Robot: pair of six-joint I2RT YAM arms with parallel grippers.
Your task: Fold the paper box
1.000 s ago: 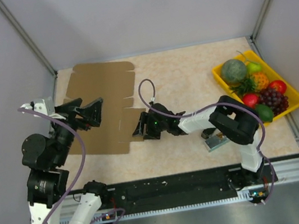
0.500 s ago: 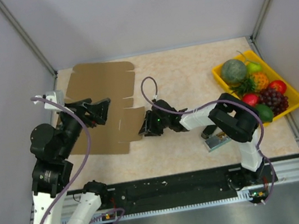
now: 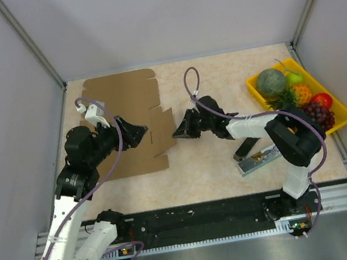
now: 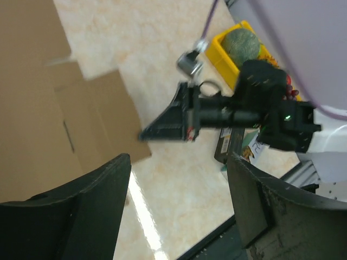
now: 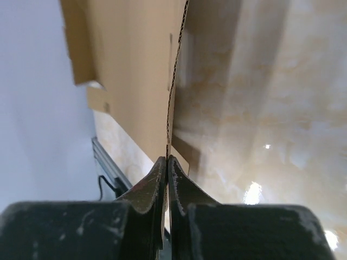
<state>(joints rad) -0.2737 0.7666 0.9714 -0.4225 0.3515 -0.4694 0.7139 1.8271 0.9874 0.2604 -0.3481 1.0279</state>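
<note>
1. Brown cardboard: we see the paper box point(image 3: 117, 109) as a die-cut sheet in the upper left of the top view, on the far-left part of the beige table point(image 3: 220, 89)
2. Its right-hand flap point(image 3: 159, 125) is tilted up off the table; the rest of the sheet lies flat
3. Right gripper point(image 3: 178, 132) is at centre frame, jaws pressed together on that flap's edge; in its wrist view the board runs edge-on straight into the closed fingertips point(image 5: 154, 181)
4. Left gripper point(image 3: 140, 133) hangs over the sheet just left of the raised flap; jaws wide apart, holding nothing, with bare table showing through the gap in its wrist view
5. The grippers face each other, near but apart, flap between them
6. Yellow tray point(image 3: 343, 117) of fruit is at the right edge, well apart from the box; a small flat object point(image 3: 257, 160) lies lower right of centre, beside the right arm
</note>
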